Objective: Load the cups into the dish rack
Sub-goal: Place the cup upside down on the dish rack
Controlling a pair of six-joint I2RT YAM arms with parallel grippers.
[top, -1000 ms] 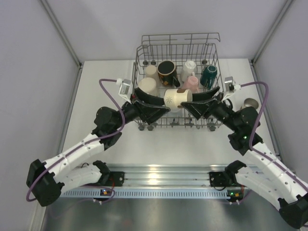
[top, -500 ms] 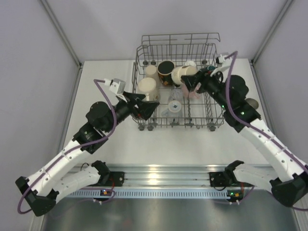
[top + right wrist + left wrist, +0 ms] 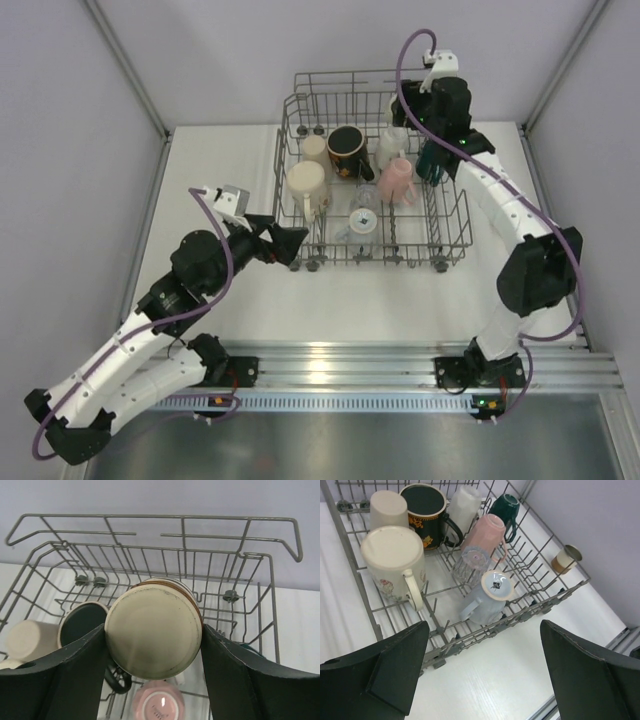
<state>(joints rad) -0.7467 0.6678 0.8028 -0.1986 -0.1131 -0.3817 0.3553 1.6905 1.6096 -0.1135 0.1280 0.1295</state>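
ITEM: brown-banded mug (image 3: 150, 627), cream body, flat unglazed-looking base turned to my right wrist camera

LOCATION: held in the air above the dish rack (image 3: 400, 258), over its far right part and not yet seated on the tines

HOLD: my right gripper (image 3: 153, 642) is clamped on the mug, one finger on each side of the barrel; I cannot make out its handle from here

OTHER PINCER: my left gripper (image 3: 484, 627) stands wide apart and carries nothing, just outside the dish rack's near left corner

ALREADY IN THE DISH RACK: floral cream mug (image 3: 392, 562), black mug (image 3: 422, 507), small cream cup (image 3: 387, 507), white cup (image 3: 465, 505), dark green mug (image 3: 502, 510), pink cup (image 3: 487, 532), clear glass (image 3: 470, 565), pale cup (image 3: 487, 600)

OUTSIDE THE DISH RACK: one small cup (image 3: 566, 559) on the table beyond the right wall

HANDLING, my judgement: ceramic, so stiff, fairly heavy for its size and quick to chip against wire. The glaze looks slick, and a round barrel may roll between flat fingers. I would keep the hold across the middle of the barrel, clear of rim and handle, and lower it mouth down
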